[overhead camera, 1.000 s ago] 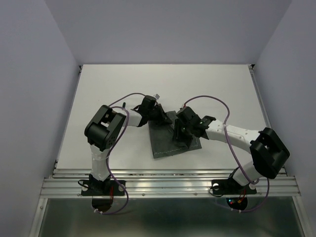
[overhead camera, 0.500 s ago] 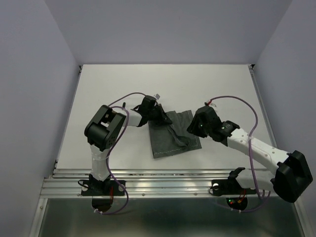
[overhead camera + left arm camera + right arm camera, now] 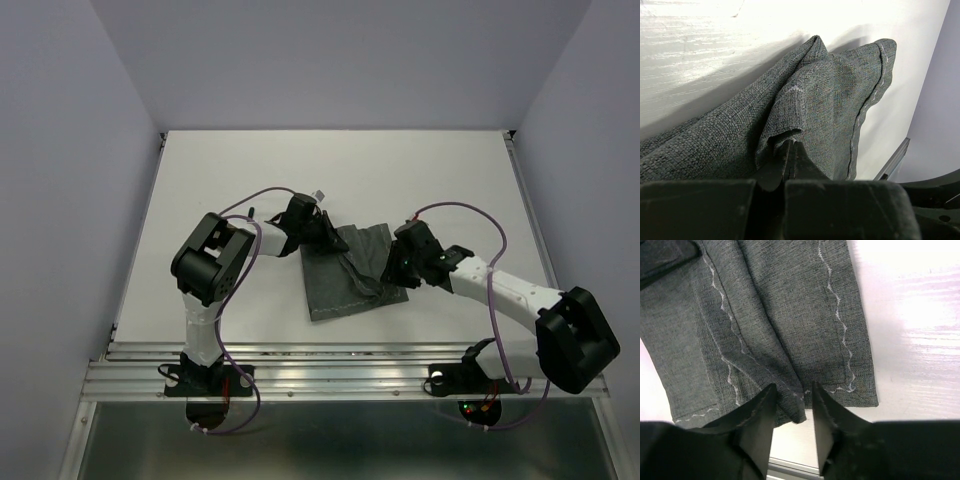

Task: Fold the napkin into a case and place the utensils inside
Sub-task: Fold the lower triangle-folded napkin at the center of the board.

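The dark grey-green cloth napkin [image 3: 338,288] lies partly folded at the centre of the white worktop [image 3: 240,170]. Its layers overlap, and light stitched hem lines run along them. The left end effector [image 3: 790,150] is clenched on a raised fold at the far left part of the napkin, and the cloth bunches up around its tips. The right end effector [image 3: 792,392] is released. Its two fingers [image 3: 759,412] stand apart and straddle the hemmed edge of a folded layer on the right side of the napkin. Whether these fingers touch the cloth cannot be determined.
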Motion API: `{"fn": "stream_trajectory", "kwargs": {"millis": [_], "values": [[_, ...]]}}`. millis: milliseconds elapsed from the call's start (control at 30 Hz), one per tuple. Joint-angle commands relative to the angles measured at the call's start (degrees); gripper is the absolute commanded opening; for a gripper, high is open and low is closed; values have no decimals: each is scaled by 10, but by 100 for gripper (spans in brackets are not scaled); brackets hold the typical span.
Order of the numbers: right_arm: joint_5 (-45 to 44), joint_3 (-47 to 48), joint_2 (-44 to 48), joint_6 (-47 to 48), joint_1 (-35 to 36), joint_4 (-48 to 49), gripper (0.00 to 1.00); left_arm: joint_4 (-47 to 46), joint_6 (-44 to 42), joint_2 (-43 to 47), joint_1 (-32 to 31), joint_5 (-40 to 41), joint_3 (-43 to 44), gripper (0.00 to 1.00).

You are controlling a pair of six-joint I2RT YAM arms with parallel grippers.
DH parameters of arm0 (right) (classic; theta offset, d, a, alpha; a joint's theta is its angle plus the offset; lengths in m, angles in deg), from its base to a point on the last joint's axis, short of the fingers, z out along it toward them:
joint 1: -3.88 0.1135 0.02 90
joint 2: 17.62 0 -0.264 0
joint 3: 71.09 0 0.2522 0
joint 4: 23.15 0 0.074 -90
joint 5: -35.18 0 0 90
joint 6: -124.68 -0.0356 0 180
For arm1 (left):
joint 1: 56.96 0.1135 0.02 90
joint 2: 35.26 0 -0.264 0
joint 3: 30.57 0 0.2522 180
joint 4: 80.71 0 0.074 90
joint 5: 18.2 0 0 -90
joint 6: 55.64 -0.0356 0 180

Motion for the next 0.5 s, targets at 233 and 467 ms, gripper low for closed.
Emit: {"fn": "stream_trajectory", "kwargs": {"millis": [233, 467], "values": [[63, 7, -10, 25, 7, 48, 26, 26, -16, -5, 1, -8, 11, 0], [61, 9, -25, 16, 29, 48, 22, 27, -17, -5, 1, -10, 11, 0]]}}
